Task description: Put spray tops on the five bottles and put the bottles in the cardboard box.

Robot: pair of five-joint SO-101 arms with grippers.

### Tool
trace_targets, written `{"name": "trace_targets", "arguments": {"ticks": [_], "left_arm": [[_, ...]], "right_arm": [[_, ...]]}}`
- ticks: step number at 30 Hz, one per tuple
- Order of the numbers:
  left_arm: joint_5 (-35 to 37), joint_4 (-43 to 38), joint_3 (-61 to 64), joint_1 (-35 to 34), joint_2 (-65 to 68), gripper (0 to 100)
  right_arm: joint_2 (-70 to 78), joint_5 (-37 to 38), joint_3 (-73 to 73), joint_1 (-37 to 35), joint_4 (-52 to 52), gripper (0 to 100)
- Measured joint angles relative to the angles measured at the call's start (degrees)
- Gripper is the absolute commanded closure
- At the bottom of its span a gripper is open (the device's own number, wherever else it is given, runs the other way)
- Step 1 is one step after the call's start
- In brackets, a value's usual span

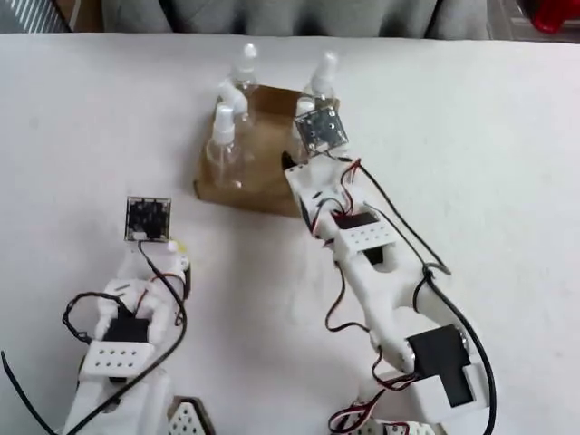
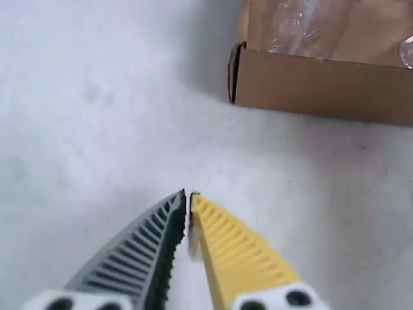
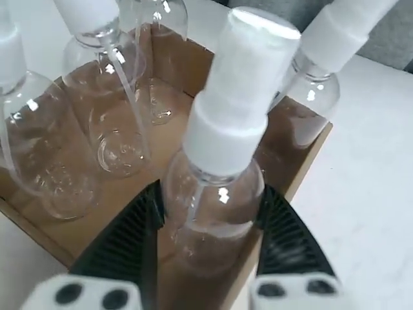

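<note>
Covering the whole high view: white table [image 1: 489, 136], with both arms based at its near edge.

Right arm [image 1: 390, 281] is stretching toward the far side, and its wrist is hanging over the box's near right corner. Left arm [image 1: 127, 335] is sitting folded at near left, apart from the box.

Box [image 1: 263, 177] is sitting open side up around the far middle of the table. Five clear bottles are standing inside it, each wearing a white spray top.

Bottle [image 3: 213, 219] is standing in the box's corner nearest the right arm, upright, with its spray top [image 3: 242, 84] seated on the neck. The four other bottles [image 3: 106, 123] are crowding the rest of the box: three in a cluster on the side toward the left arm, one at the far right corner. Dip tubes are showing through the clear walls.

Right gripper [image 3: 211, 190] is clamping the bottle at its shoulder, with black jaws touching both sides of the body just under the neck.

Left gripper [image 2: 189, 196] is pointing down at bare table short of the box's near left corner. Its grey and yellow fingers are meeting tip to tip with nothing between them. Can't tell if the tips are touching the table.
</note>
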Motion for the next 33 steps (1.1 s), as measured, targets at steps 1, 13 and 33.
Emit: {"name": "trace_targets", "arguments": {"ticks": [1,13,33], "left_arm": [[0.00,0.00,0.00,0.00,0.00,98],[0.00,0.00,0.00,0.00,0.00,98],[0.00,0.00,0.00,0.00,0.00,98]], "right_arm": [[0.00,-0.53,0.00,0.00,0.00,98.2],[-0.09,-5.54,0.00,0.35,0.18,98.2],[-0.18,-5.36,1.41,-0.18,0.18,97.6]]}}
